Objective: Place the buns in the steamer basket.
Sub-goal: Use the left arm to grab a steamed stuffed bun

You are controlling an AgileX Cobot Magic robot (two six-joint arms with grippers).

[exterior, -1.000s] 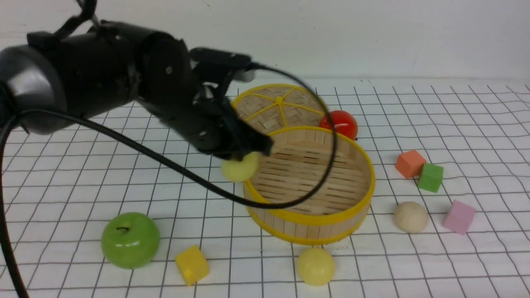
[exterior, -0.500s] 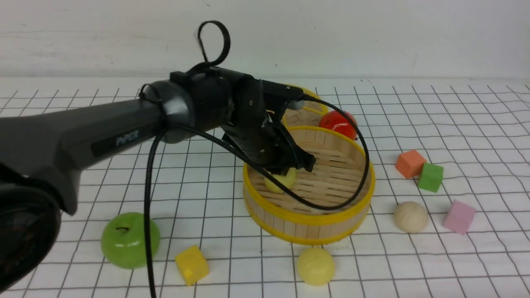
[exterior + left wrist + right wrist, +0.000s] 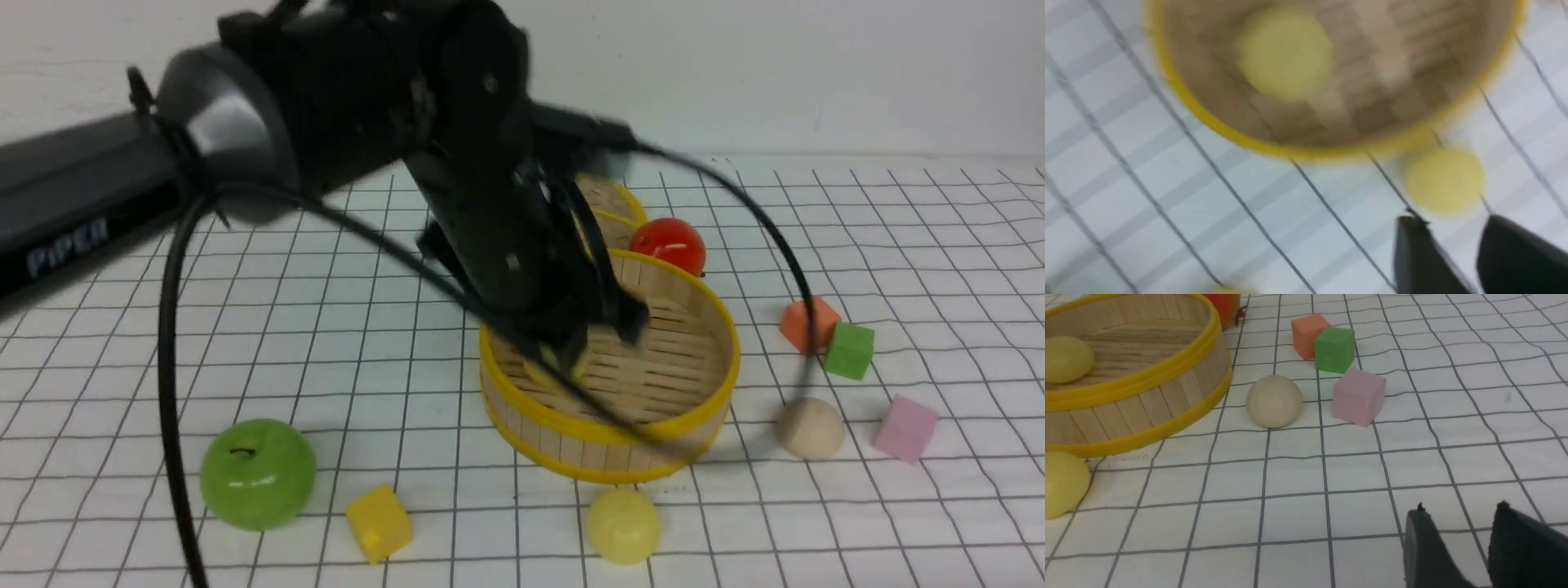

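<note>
A: Where is the first pale yellow bun (image 3: 1065, 359)?

B: Inside the steamer basket (image 3: 1147, 377), on the slatted floor close to the wall on the robot's left. The left arm (image 3: 490, 163) hangs over that side. The left jaws stand partly apart with nothing between them. Its wrist view is blurred, but the gap shows only gridded cloth.

A: Why parted, right above the tub?

B: It reads as a drop. Parted jaws over the basket leave the bun free to rest on the floor. That is a judgement, though.

A: And the other two buns?

B: Both are on the tabletop (image 3: 898, 245), so one of three is in. The second pale yellow bun (image 3: 623, 525) lies just in front of the basket. Whether it touches the wall cannot be told. The cream-beige bun (image 3: 810, 428) lies to the basket's right, near a pink cube (image 3: 904, 427) but apart from it.

A: The right jaws?

B: Parted and empty over bare cloth, well short of the cream-beige bun. That bun is on the right arm's side, so it looks like the natural pick for that arm.

A: Anything in the way?

B: The lid (image 3: 616, 212) lies behind the basket with a red fruit (image 3: 668, 245) beside it. The green apple (image 3: 257, 474) and yellow cube (image 3: 378, 523) sit off to the left. None of them blocks the opening.
</note>
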